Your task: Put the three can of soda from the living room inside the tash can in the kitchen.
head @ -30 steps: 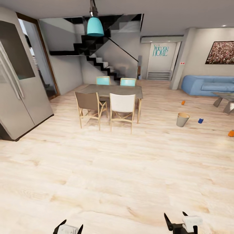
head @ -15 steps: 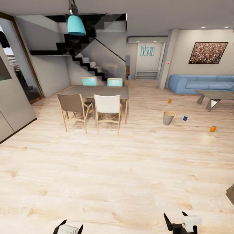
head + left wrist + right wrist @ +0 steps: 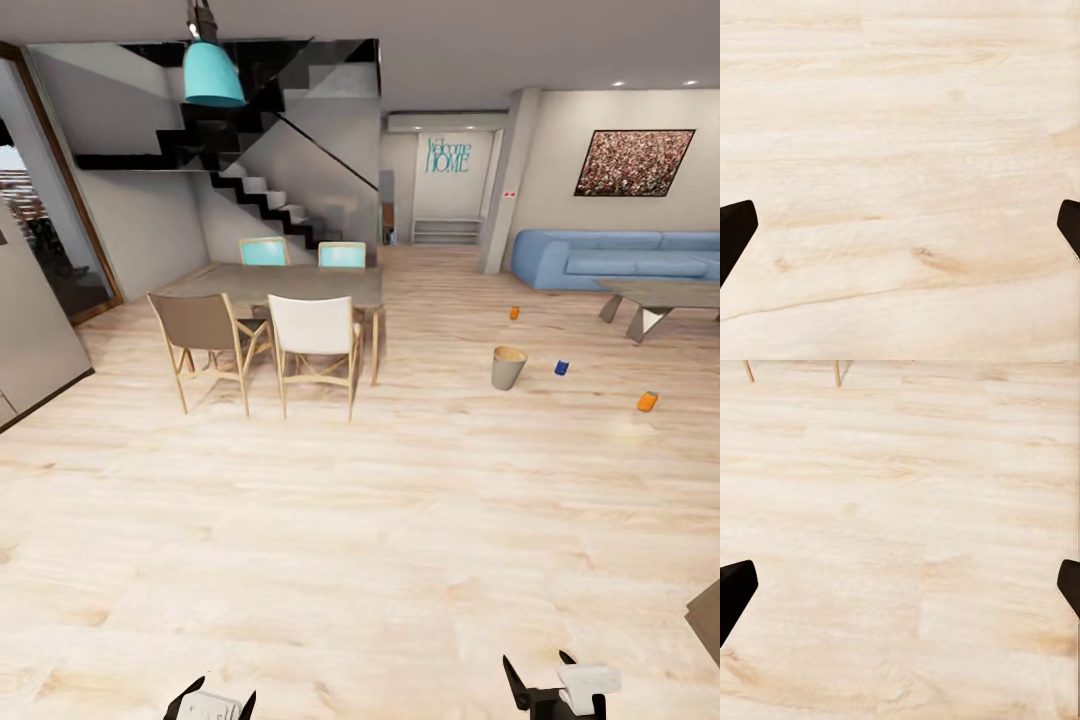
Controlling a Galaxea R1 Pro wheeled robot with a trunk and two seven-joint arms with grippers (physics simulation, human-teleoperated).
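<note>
Head view gives us a wide sweep of pale wood floor, and far ahead stands the trash can, upright on the boards, copper-brown inside its rim. Take that bin as the marker: one orange can sits beyond it, toward the blue sofa; a dark blue can stands just off its right side, apart from it; and a second orange can lies further right again and a touch nearer us, well clear of the bin. All three cans are on the floor, none inside the bin. Right of the bin and further back, the coffee table stands in front of the sofa, with the crowd photo on the wall above. Left of the bin, the dining table with its chairs, a teal lamp hanging over it, black stairs behind.

Down at the near edge, the left gripper shows two dark fingertips spread apart, nothing between them. Right gripper, same story: fingers wide, holding nothing. Both sit very far from the bin.

Left wrist view: dark fingertips at either edge, bare floorboards between. Right wrist view: fingertips wide again, plain floor between, and two thin chair legs at the far edge
</note>
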